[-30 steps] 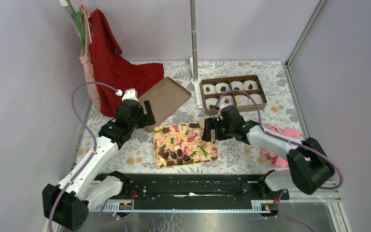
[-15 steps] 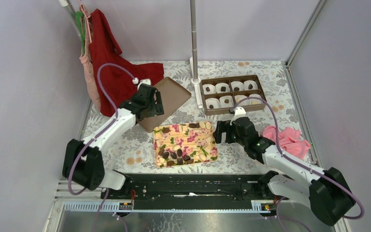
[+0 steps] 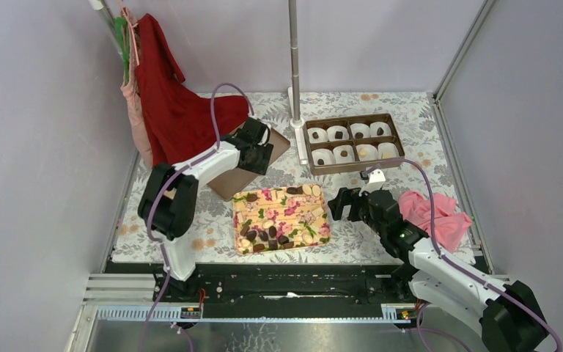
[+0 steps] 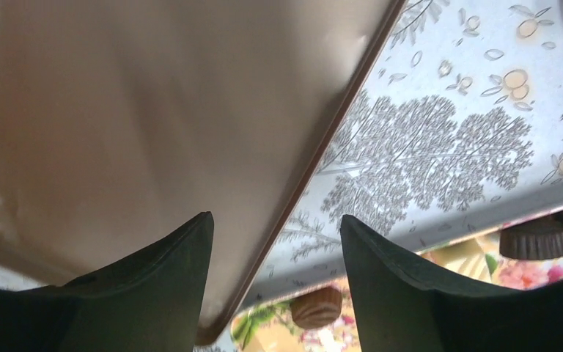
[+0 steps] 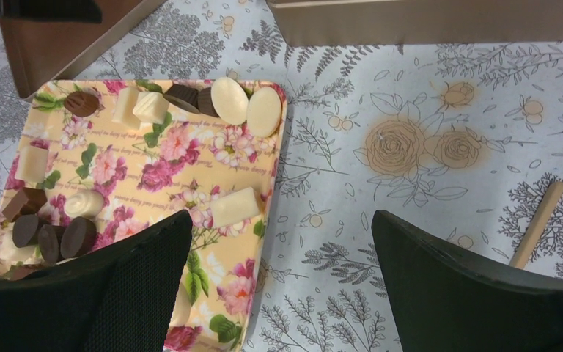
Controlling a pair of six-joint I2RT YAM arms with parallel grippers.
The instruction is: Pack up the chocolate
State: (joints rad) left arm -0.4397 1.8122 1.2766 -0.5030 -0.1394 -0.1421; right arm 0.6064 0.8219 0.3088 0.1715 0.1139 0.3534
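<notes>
Dark brown chocolate (image 3: 267, 235) pieces lie among pale ones on a flowered tray (image 3: 287, 196); the right wrist view shows the chocolate (image 5: 51, 235) at the tray's (image 5: 154, 154) left end. A brown box (image 3: 352, 141) of white paper cups stands behind, a few cups holding a dark piece. My left gripper (image 3: 262, 155) hovers over the flat brown lid (image 3: 233, 178); the left wrist view shows that gripper (image 4: 275, 216) open, its jaws either side of the lid's (image 4: 154, 110) edge. My right gripper (image 3: 339, 205) is open beside the tray's right edge, the gripper (image 5: 280, 214) holding nothing.
A red cloth (image 3: 183, 103) hangs at the back left, its hem lying by the lid. A pink cloth (image 3: 436, 213) lies at the right, a metal pole (image 3: 294, 51) stands left of the box, and a wooden stick (image 5: 535, 224) lies on the patterned tablecloth.
My left arm has reached farther back and right onto the lid, and its jaws have narrowed. My right gripper has drawn back from the tray's edge toward the right, still open.
</notes>
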